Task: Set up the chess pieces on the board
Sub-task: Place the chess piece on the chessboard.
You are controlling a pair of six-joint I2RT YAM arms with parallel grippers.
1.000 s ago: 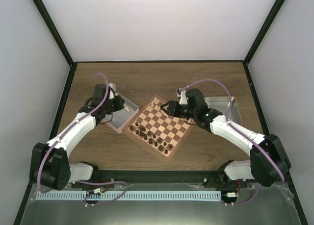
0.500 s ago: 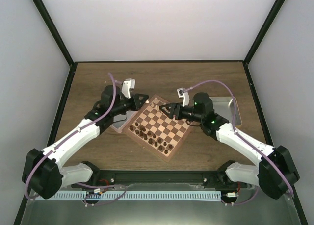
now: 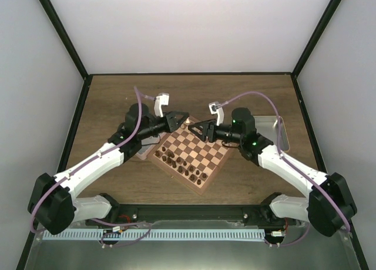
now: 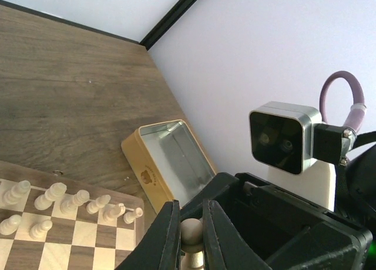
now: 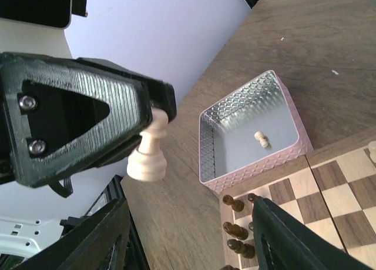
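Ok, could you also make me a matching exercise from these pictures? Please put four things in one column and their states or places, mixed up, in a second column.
Things:
1. left gripper
2. right gripper
3. pink tray
4. dark pieces

States or places:
a. open, holding nothing
b. has one small light piece inside
c. shut on a light chess piece
d. standing on the board

Pairs: 1-c, 2-a, 3-b, 4-d
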